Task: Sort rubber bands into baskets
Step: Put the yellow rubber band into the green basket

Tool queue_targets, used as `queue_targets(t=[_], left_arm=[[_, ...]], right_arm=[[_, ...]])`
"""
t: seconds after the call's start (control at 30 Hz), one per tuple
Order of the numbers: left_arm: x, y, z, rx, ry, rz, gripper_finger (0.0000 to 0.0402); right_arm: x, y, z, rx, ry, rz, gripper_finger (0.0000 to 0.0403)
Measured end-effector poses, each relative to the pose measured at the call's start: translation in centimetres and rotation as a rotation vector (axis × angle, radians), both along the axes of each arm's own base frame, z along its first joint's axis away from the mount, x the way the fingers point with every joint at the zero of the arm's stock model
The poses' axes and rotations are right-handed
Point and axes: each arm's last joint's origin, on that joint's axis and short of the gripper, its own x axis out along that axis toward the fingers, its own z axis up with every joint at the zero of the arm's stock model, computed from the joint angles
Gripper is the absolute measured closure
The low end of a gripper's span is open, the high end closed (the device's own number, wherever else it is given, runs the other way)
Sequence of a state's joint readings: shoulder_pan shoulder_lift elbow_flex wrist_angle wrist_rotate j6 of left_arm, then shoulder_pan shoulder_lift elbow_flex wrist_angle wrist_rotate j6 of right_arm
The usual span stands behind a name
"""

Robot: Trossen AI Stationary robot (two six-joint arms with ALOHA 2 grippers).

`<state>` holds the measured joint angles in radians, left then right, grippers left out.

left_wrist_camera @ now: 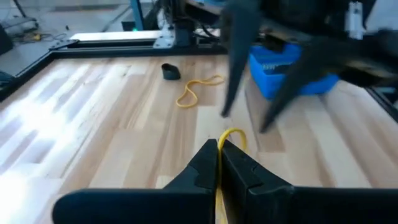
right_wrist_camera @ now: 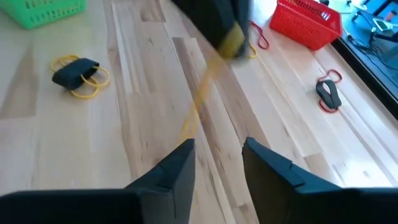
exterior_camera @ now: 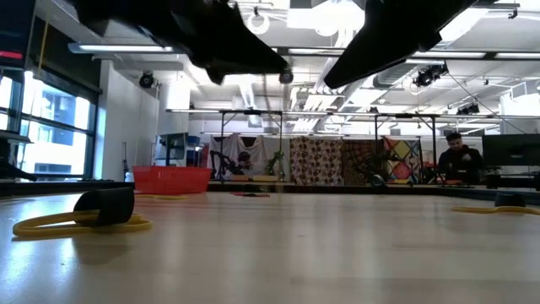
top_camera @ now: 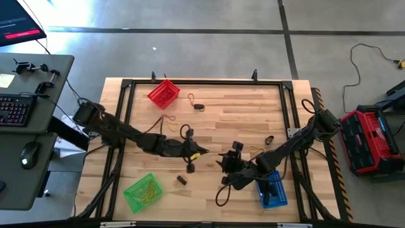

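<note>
Bench centre: left gripper [left_wrist_camera: 217, 163] jaws pinch a yellow band [left_wrist_camera: 234, 138]; right gripper [right_wrist_camera: 217, 163] jaws open, empty. You carry it to the green basket [top_camera: 143, 192] next.

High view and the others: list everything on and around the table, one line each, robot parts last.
Perforated plastic baskets: three. Red basket top left of the table, green basket bottom left holding yellow bands, blue basket bottom right by the right arm.
Thick black rubber bands: several, black, scattered mid-table.
Thin loose rubber bands: several, yellow and red, near the black ones.
Stretched yellow rubber band: one, in the left gripper.
Wooden table: one, light wood, black frame.
Grey desk: one, left, with keyboard and mouse.
Red and black machine: one, on the floor at right.
People: two, far background.
Left gripper: shut on the yellow band, table centre.
Right gripper: open, facing it.
</note>
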<state>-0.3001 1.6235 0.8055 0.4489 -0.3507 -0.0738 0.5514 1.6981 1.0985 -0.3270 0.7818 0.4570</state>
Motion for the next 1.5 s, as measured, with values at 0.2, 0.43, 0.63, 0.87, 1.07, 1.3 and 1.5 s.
queue_targets(t=[0.2, 0.43, 0.63, 0.87, 1.07, 1.3, 1.5], left_arm=[[-3.1, -0.9, 2.7, 0.008, 0.099, -0.106, 0.0401], [-7.4, -3.0, 6.1, 0.004, 0.089, -0.233, 0.0401], [-11.2, -4.5, 7.6, -0.059, 0.133, -0.317, 0.0401], [-14.8, -5.8, 7.0, -0.154, 0.306, -0.307, 0.0401], [-16.9, -7.2, 6.4, -0.218, 0.408, -0.317, 0.0401], [-18.8, -8.9, 6.4, -0.293, 0.438, -0.366, 0.0401], [-20.3, -9.6, 6.2, -0.338, 0.471, -0.351, 0.0401]], right_arm=[[-0.1, -0.1, -0.1, -0.002, 0.013, -0.009, 0.0306], [-0.1, -0.1, -0.1, -0.002, 0.013, -0.009, 0.0328], [-0.1, -0.1, -0.1, -0.004, 0.016, -0.010, 0.0330], [-0.1, -0.1, -0.2, -0.004, 0.017, -0.011, 0.0330], [-0.1, -0.1, -0.2, -0.004, 0.018, -0.011, 0.0330], [-0.1, -0.2, -0.2, -0.005, 0.018, -0.011, 0.0330], [-0.1, -0.2, -0.2, -0.004, 0.018, -0.011, 0.0330]])
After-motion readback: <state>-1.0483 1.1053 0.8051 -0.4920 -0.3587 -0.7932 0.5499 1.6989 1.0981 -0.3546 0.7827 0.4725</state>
